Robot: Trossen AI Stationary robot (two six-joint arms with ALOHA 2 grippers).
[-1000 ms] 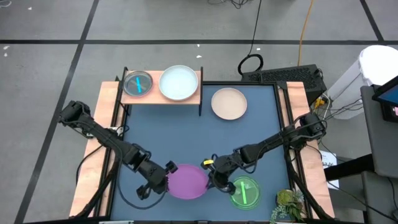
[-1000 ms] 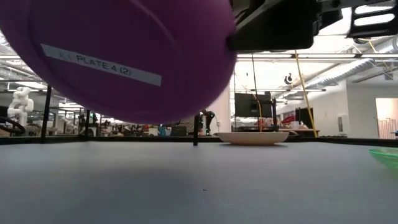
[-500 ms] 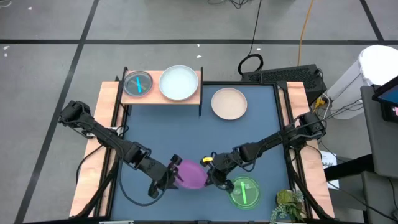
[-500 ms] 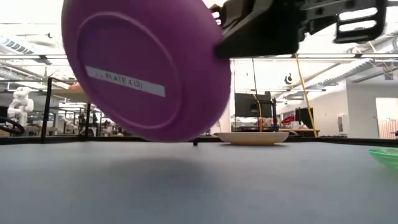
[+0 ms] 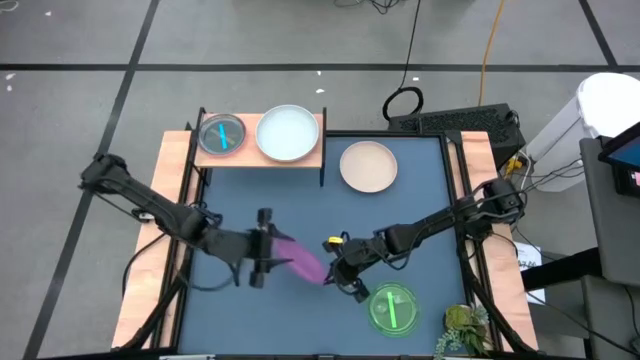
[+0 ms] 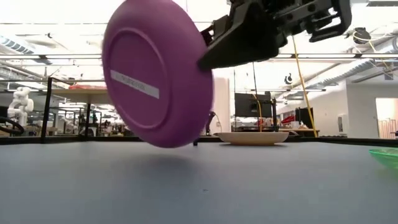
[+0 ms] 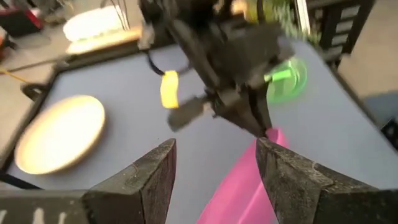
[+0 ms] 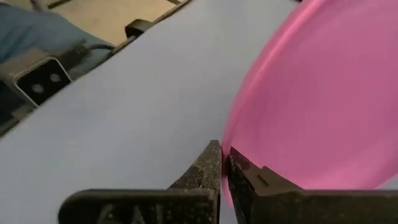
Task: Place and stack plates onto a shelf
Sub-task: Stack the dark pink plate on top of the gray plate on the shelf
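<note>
A purple plate [image 5: 300, 258] hangs tipped steeply over the table's near middle, its labelled underside [image 6: 155, 74] facing the near edge. My right gripper [image 5: 330, 272] is shut on the plate's right rim. My left gripper [image 5: 268, 247] stands open at the plate's left end, with the rim [image 7: 239, 193] between its spread fingers; I cannot tell whether they touch it. The wooden shelf [image 5: 312, 150] at the far left carries a grey see-through plate with a cyan strip [image 5: 221, 134] and a white plate [image 5: 286, 133], each resting on its base. My right gripper pinches the purple plate's rim [image 8: 235, 152] between its two fingers, at the plate's right edge [image 6: 202, 59]. It comes slanting from the table's right. The plate is lifted clear of the table and tilted nearly on edge.
A cream plate [image 5: 368, 165] lies on the blue mat right of the shelf. A green translucent plate [image 5: 393, 308] lies near the front edge, just right of my right gripper. A plant [image 5: 462, 330] sits at the near right corner. The mat's middle [image 5: 300, 200] is bare.
My left gripper has opened, let go of the purple plate and gone toward the far edge. The plate, held level between both grippers a second ago, has tipped steeply about its right rim. My right gripper has shifted slightly toward the far left.
</note>
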